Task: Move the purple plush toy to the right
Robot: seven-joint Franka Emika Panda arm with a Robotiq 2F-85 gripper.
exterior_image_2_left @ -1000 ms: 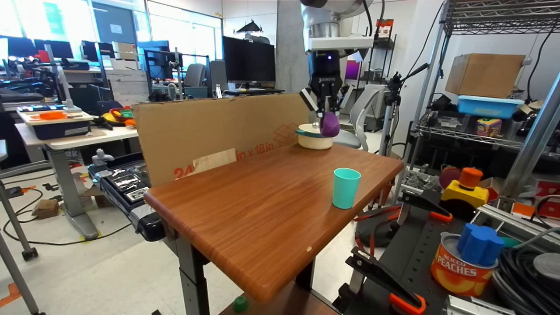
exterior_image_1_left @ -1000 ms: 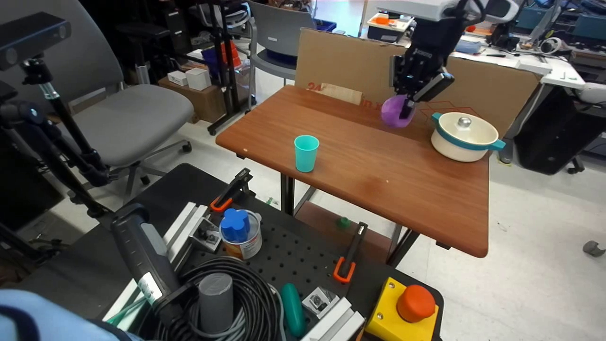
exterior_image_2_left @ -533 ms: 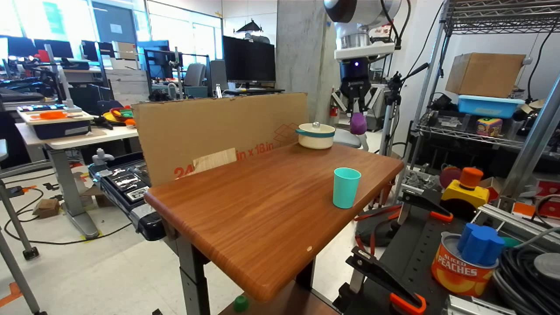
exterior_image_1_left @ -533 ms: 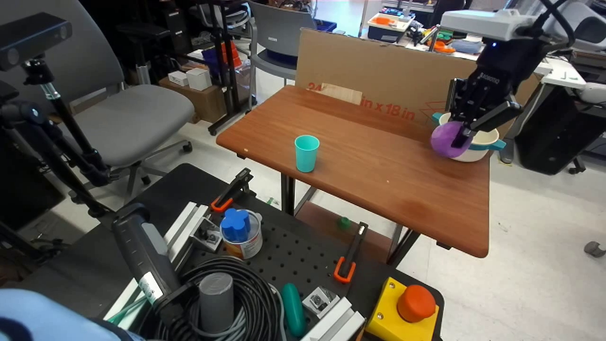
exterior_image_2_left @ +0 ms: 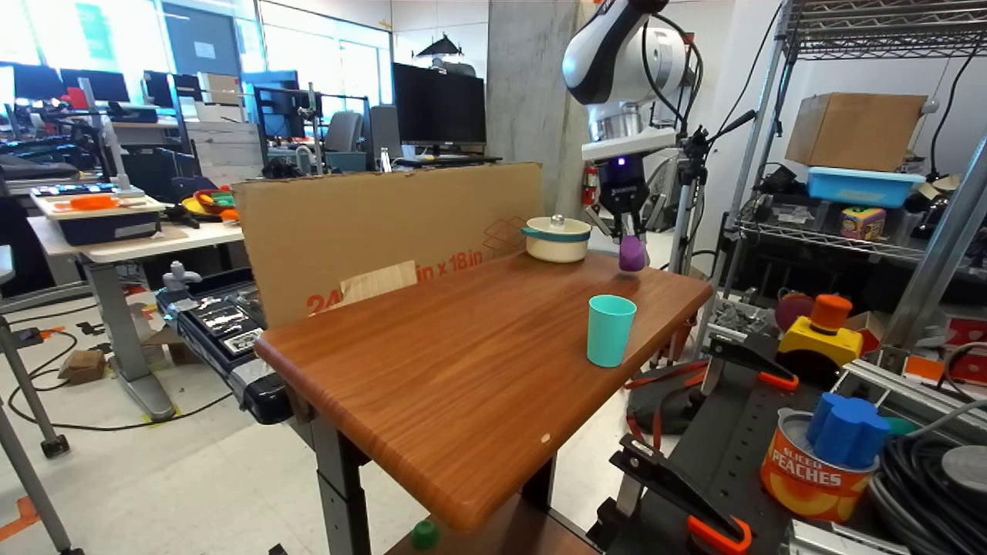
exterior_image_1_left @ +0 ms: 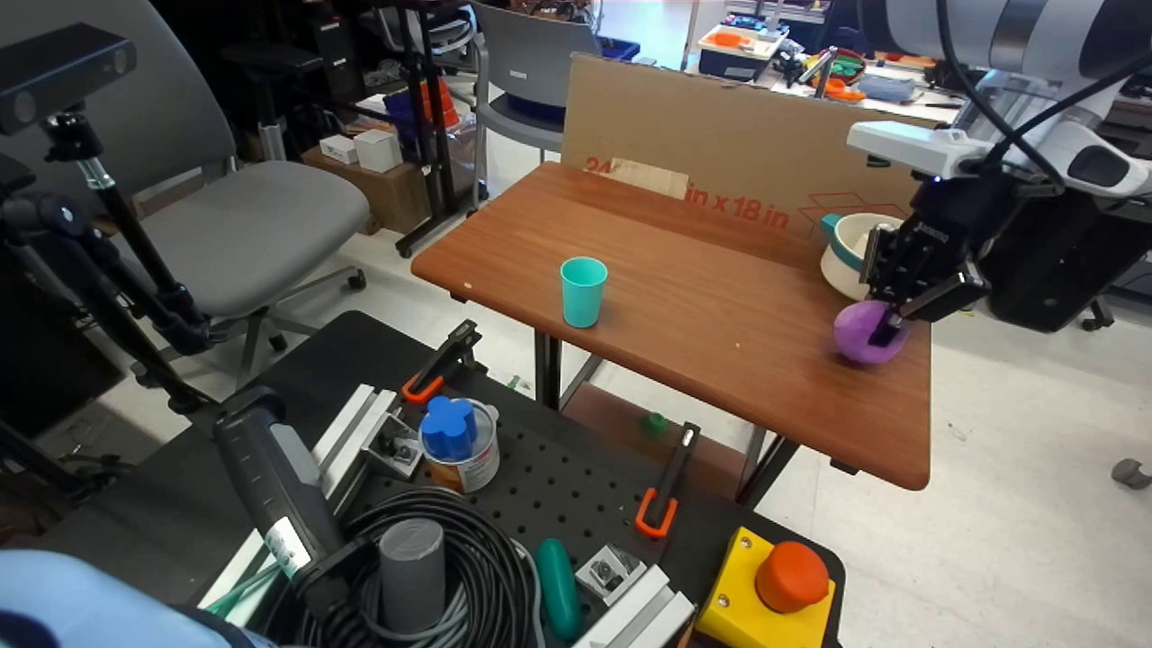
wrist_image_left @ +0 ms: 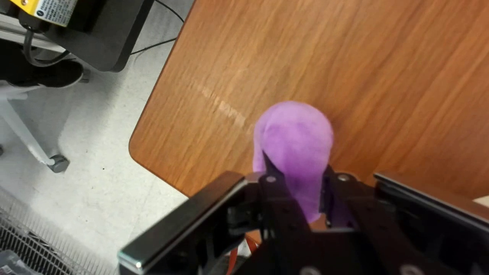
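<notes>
The toy (wrist_image_left: 294,128) is over the table (exterior_image_1_left: 711,297), near its end: let go too high, its roundness could send it rolling off.
The gripper (wrist_image_left: 296,172) pinches it; the wrist view shows both fingers (wrist_image_left: 277,188) and the corner (wrist_image_left: 147,151), but not height. In an exterior view, shade (exterior_image_2_left: 630,277) beneath hints at a slight gap.

Teal cup (exterior_image_1_left: 583,294) and lidded pot (exterior_image_2_left: 557,245) on the worktop (exterior_image_2_left: 432,362)
Pot near the jaws, cup upright and well apart from them; a cardboard panel (exterior_image_2_left: 370,223) stands beyond the pot, a peach can (exterior_image_2_left: 810,493) farther from the jaws than the cup.
</notes>
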